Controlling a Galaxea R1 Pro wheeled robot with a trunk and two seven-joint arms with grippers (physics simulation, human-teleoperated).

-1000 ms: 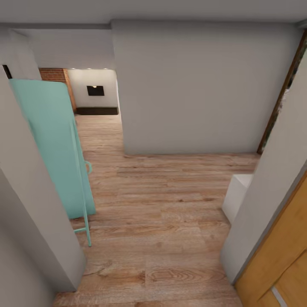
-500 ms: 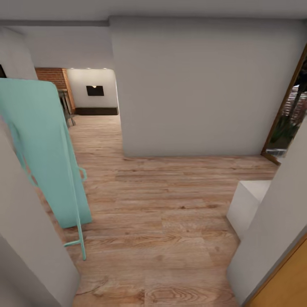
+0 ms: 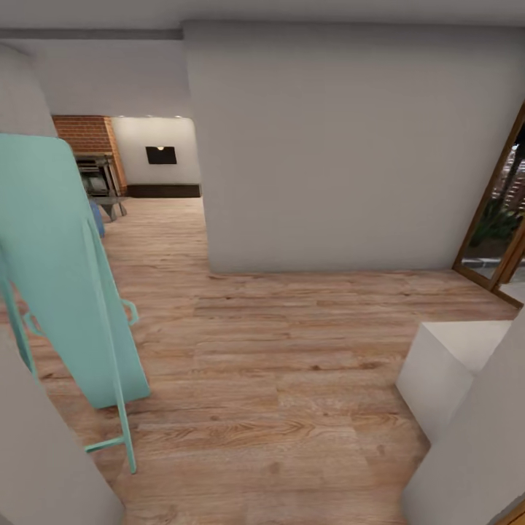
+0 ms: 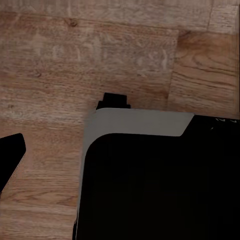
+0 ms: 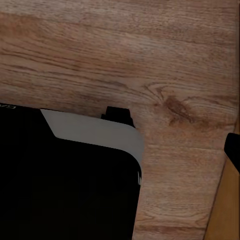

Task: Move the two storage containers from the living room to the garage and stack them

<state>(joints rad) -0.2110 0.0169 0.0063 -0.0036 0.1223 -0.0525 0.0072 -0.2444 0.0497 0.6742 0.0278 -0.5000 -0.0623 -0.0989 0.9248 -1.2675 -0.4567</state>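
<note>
Nearest to the camera in the head view, a grey wall edge [image 3: 44, 452] stands at lower left and a second grey wall edge [image 3: 474, 452] at lower right, framing a doorway. Just beyond the right edge sits a white block [image 3: 445, 368] on the floor.

The light wood plank floor [image 3: 277, 379] runs forward from the doorway. On the left, a folded teal ironing board [image 3: 62, 270] stands upright and tilted, its thin teal legs [image 3: 117, 408] resting on the planks.

Farther ahead, a broad grey wall [image 3: 343, 146] faces the camera and ends at a corner left of centre. At far right a wood-framed glass door [image 3: 499, 211] shows dark foliage behind the pane.

Past the wall corner, an opening leads to the living room: a red brick fireplace [image 3: 86, 138] with a dark firebox, a grey piece of furniture with legs [image 3: 106, 204] beside it, a small blue shape [image 3: 97, 219] partly hidden by the ironing board, and a cream back wall carrying a dark rectangular panel [image 3: 161, 154].

The left wrist view shows planks and the robot's dark body with a grey edge [image 4: 135, 122]; the right wrist view shows the same body edge [image 5: 95, 132] over planks. Gripper state cannot be told for either arm. The storage containers are not in sight at this moment.
</note>
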